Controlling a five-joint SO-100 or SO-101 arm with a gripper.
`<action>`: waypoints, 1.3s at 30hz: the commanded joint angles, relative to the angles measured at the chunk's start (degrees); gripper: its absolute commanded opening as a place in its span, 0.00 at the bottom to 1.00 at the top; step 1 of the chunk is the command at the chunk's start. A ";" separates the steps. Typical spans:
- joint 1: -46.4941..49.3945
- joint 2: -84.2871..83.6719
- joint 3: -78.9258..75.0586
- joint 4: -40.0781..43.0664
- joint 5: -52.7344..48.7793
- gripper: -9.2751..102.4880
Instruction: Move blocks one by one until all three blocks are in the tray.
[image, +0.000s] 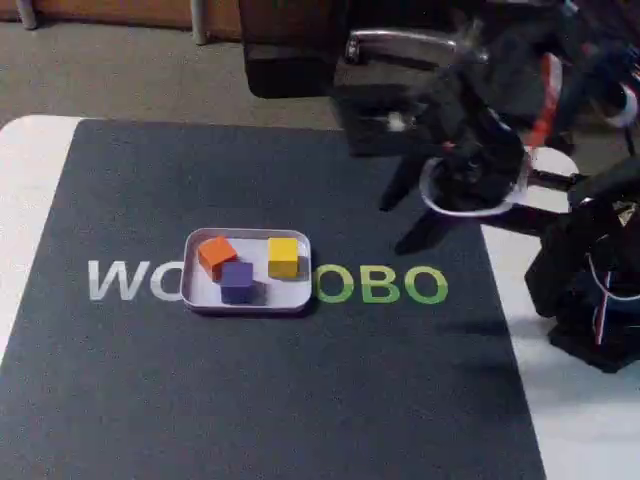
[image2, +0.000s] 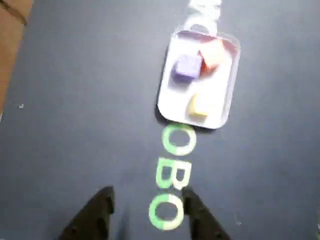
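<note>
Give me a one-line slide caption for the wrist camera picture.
Open, empty gripper above the dark mat, with the orange, purple and yellow blocks all in the tray.

In the fixed view, three blocks (image: 247, 266) lie in the tray (image: 297, 298) on the mat (image: 200, 400).

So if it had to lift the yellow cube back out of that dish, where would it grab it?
Probably from straight above, the tool closing on two opposite side faces of the yellow cube. It sits flat in the tray, apart from the orange cube and purple cube, so there seems room for a finger on each side.
</note>
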 joint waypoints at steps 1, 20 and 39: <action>-1.85 16.96 13.27 -2.11 -0.09 0.22; -8.09 50.10 44.03 -0.35 0.70 0.18; -10.02 50.19 54.84 1.23 1.49 0.01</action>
